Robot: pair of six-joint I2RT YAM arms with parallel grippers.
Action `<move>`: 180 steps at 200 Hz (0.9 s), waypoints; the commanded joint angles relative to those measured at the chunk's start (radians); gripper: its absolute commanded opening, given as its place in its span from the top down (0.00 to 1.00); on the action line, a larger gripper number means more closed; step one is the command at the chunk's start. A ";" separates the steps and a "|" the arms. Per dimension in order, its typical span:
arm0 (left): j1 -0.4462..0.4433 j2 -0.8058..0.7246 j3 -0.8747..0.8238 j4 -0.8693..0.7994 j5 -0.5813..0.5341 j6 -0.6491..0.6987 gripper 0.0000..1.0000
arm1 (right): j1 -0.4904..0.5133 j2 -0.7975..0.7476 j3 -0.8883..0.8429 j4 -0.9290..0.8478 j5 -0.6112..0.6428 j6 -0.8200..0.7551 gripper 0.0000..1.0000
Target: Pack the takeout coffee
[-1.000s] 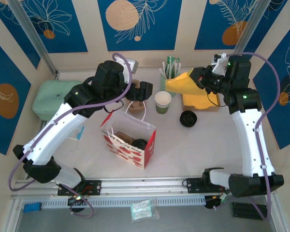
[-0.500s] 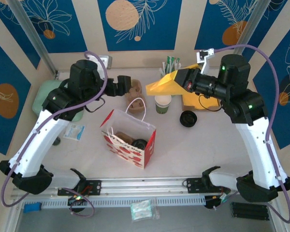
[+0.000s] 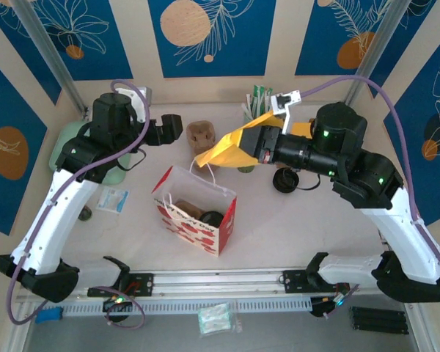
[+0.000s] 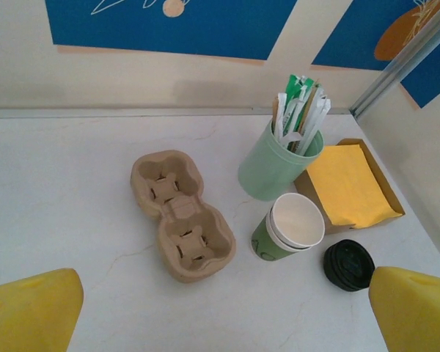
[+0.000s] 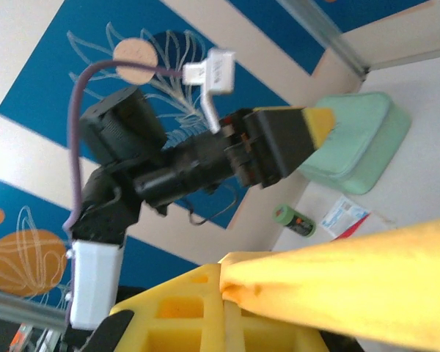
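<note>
The takeout coffee cup [image 4: 290,227] stands open and upright on the table, white with a green lower band. Its black lid [image 4: 348,264] [image 3: 284,180] lies apart, just right of it. My left gripper [image 4: 220,319] [image 3: 170,127] hovers open above the table, short of the cup and the brown carrier [image 4: 180,216], with nothing between its yellow fingers [image 4: 29,312]. My right gripper [image 3: 243,144] [image 5: 238,282] is shut on a yellow napkin [image 3: 224,150], held in the air over the cup and the bag's far edge. The napkin hides most of the cup from above.
A red-and-white paper bag [image 3: 198,209] stands open at the centre front. A mint tumbler of sticks [image 4: 275,165] and a tray of yellow napkins [image 4: 348,183] stand behind the cup. A mint-green case [image 3: 77,147], a white packet [image 3: 114,199] and a small green roll [image 3: 86,213] lie at the left.
My right gripper has swung left from the napkin tray, carrying the yellow napkin out over the cup toward the bag. My left arm has drawn back to the left, away from the bag.
</note>
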 commanded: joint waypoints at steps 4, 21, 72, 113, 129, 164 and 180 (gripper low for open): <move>0.037 -0.040 -0.011 0.031 0.047 -0.010 0.01 | 0.106 -0.003 0.055 0.052 0.168 -0.024 1.00; 0.056 -0.051 -0.018 0.028 0.060 -0.009 0.00 | 0.176 -0.001 0.076 0.058 0.234 -0.054 1.00; 0.088 -0.089 -0.041 0.030 0.079 -0.011 0.00 | 0.303 0.027 0.116 0.089 0.323 -0.093 1.00; 0.100 -0.103 -0.045 0.025 0.086 -0.009 0.01 | 0.374 0.068 0.083 0.151 0.376 -0.077 1.00; 0.103 -0.111 -0.051 0.025 0.089 -0.008 0.01 | 0.390 0.072 0.045 0.191 0.402 -0.058 1.00; 0.110 -0.132 -0.074 0.032 0.095 -0.009 0.01 | 0.399 0.072 -0.046 0.273 0.436 -0.004 1.00; 0.113 -0.139 -0.084 0.034 0.097 -0.010 0.01 | 0.401 0.079 -0.067 0.290 0.444 0.016 1.00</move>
